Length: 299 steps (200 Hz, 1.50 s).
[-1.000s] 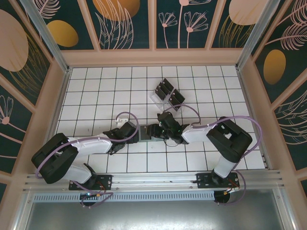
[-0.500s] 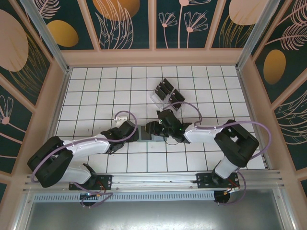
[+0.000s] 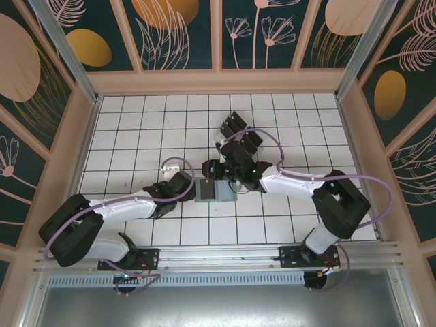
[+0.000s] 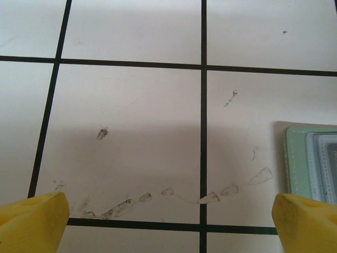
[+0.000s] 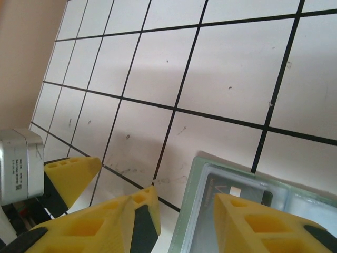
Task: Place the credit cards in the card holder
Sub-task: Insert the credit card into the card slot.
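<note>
Card holder [image 3: 214, 191]: lying flat on the white tiled table [image 3: 136, 129], clear pocket face up, between the two claws. Something dark may sit in that pocket, too unclear to call.
Right claw [image 5: 184, 197]: yellow jaws partway apart with nothing in them. The card holder [image 5: 239, 185] shows straight through the gap, and from above the claw hangs over its far edge.
Left claw [image 4: 168, 221]: spread wide and empty, low over the tiles, with the card holder's green edge [image 4: 295, 158] just beside its right finger.
Credit cards [image 3: 238, 129]: black, standing in the clear slotted rack [image 3: 225, 142], just behind the right wrist.
Step in hand: looks like a fetch, with the right claw due to go to the rack for a card.
Doing it well: pinch one card only, by its top edge. Lift straight up so the rack doesn't tip. Come back low and shallow to the pocket mouth. The left claw should pin the card holder so it can't skate.
</note>
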Tool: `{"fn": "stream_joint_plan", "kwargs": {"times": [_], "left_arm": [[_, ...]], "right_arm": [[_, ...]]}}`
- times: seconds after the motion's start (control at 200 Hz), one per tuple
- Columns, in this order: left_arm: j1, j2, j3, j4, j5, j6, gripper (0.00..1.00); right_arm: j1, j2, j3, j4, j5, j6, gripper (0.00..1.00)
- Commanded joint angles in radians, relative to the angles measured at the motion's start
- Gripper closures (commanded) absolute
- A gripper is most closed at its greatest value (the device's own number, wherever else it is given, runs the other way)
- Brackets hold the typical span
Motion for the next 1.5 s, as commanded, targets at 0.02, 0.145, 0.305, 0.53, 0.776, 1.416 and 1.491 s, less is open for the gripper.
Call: {"fn": "stream_joint_plan", "kwargs": {"times": [0.02, 0.145, 0.305, 0.53, 0.776, 1.416, 1.491], "left_arm": [[-0.006, 0.034, 0.027, 0.006, -0.021, -0.016, 0.01], [-0.005, 0.047, 0.027, 0.014, -0.018, -0.02, 0.01], [-0.004, 0.056, 0.015, 0.024, -0.012, -0.028, 0.02], [-0.005, 0.071, 0.003, 0.048, -0.002, -0.028, 0.02], [-0.004, 0.098, 0.005, 0.071, 0.008, -0.021, 0.02], [-0.004, 0.121, -0.026, 0.112, 0.03, -0.026, 0.01], [-0.005, 0.124, -0.026, 0.115, 0.034, -0.025, 0.02]], "right_arm": [[-0.001, 0.06, 0.035, -0.052, -0.013, -0.049, 0.57], [0.006, 0.093, 0.036, -0.042, -0.019, -0.043, 0.57], [0.012, 0.123, 0.032, -0.04, -0.022, -0.034, 0.57], [0.011, 0.124, -0.015, -0.037, 0.001, -0.007, 0.57], [0.014, 0.135, -0.036, -0.028, -0.004, 0.011, 0.56], [0.038, 0.175, -0.038, -0.02, -0.01, 0.034, 0.56], [0.044, 0.176, -0.033, -0.018, -0.013, 0.035, 0.56]]}}
